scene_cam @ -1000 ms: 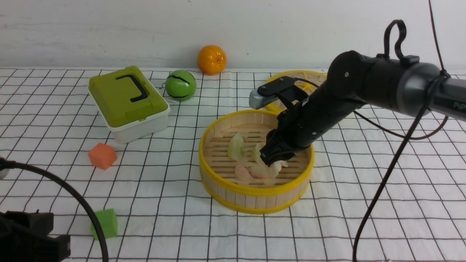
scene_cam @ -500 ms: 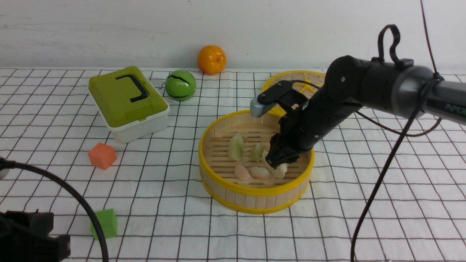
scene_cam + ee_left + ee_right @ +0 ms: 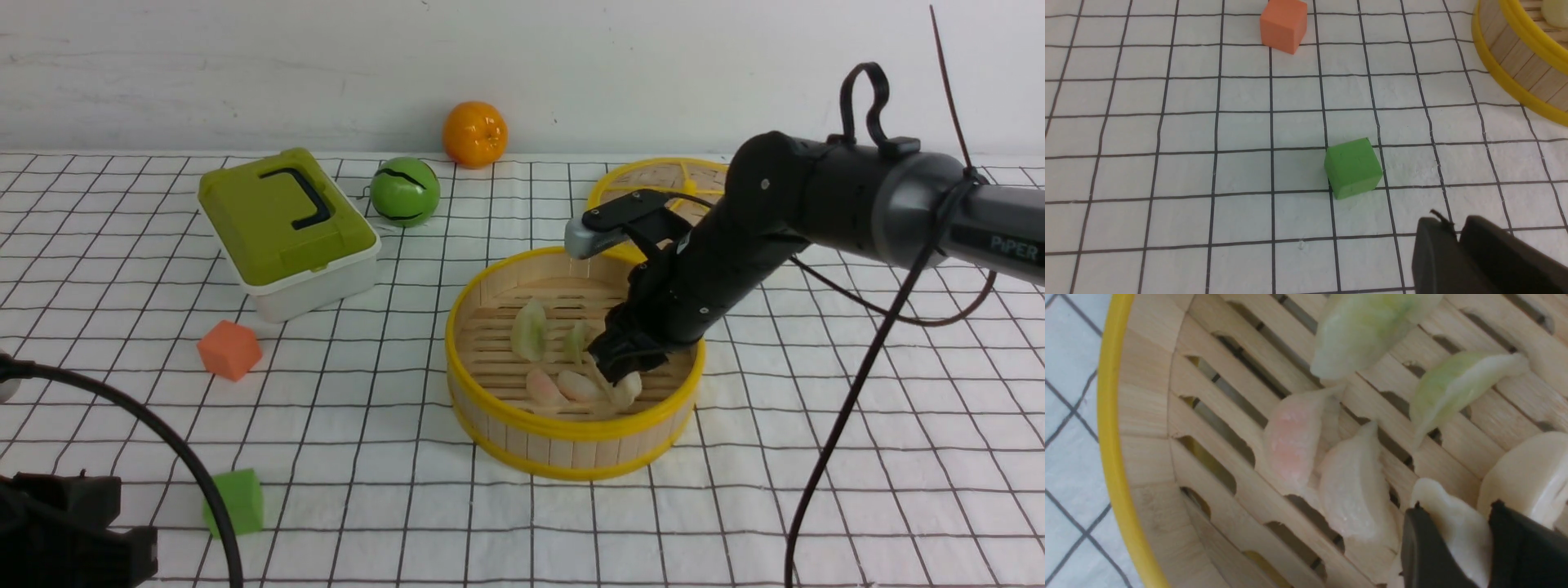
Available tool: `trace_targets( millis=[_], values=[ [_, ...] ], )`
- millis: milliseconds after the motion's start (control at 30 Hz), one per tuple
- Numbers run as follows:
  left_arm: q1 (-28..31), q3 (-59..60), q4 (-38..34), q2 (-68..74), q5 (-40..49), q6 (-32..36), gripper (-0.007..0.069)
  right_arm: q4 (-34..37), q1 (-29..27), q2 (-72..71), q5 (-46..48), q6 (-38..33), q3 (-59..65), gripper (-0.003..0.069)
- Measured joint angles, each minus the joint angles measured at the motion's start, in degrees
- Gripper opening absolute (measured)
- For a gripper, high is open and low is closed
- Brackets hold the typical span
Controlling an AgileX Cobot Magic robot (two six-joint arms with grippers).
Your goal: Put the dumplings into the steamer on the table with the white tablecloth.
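R pincer point(image 3: 618, 371) is down inside the steamer point(image 3: 571, 445), its black fingers point(image 3: 1425, 547) clamped on a whitish dumpling point(image 3: 1457, 535), per R wrist view. Steamer sits mid-table on the white tablecloth point(image 3: 816, 490), just in front of its yellow-rimmed lid point(image 3: 653, 175). Other dumplings lie on the slatted floor: two pale green ones point(image 3: 1367, 330) point(image 3: 1453, 386), a pinkish one point(image 3: 1292, 445), a whitish one point(image 3: 1353, 490) touching it, and another white one point(image 3: 1527, 473) beside the held piece. L pincer point(image 3: 1457, 249) hovers well above the cloth near the green cube point(image 3: 1353, 167), fingers nearly together w/ a thin gap, nothing between them. Orange cube point(image 3: 229, 349) sits farther back, well apart from the steamer. Green lunchbox point(image 3: 286, 229), green ball point(image 3: 406, 192) and orange point(image 3: 475, 134) sit toward the rear.
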Motion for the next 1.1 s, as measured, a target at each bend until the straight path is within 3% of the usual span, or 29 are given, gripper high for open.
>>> trace_targets(
  millis=[100,300,433,600,833,867,933,1100],
  values=[
    [0.0,0.0,0.0,0.0,0.0,0.0,0.0088,-0.42,0.0,0.0,-0.24,1.82,-0.05,0.0263],
    [0.0,0.0,0.0,0.0,0.0,0.0,0.0092,0.25,0.0,-1.21,-0.19,2.94,-0.32,0.0462],
    [0.0,0.0,0.0,0.0,0.0,0.0,0.0093,0.12,0.0,-4.72,0.71,5.44,-1.99,0.05],
    [0.0,0.0,0.0,0.0,0.0,0.0,0.0097,-3.58,0.0,-13.79,4.72,8.38,-6.62,0.0406],
    [0.0,0.0,0.0,0.0,0.0,0.0,0.0106,-16.08,0.0,-29.96,11.93,11.37,-8.86,0.0091],
    [0.0,0.0,0.0,0.0,0.0,0.0,0.0106,-16.47,0.0,-30.34,12.39,11.49,-8.86,0.0082],
    [0.0,0.0,-0.29,0.0,0.0,0.0,0.0109,-20.61,-0.12,-33.45,14.7,13.13,-8.91,-0.0003],
    [0.0,0.0,-1.33,0.0,0.0,0.06,0.011,-22.9,-0.7,-33.09,16.88,14.31,-4.53,-0.0024]
  ],
)
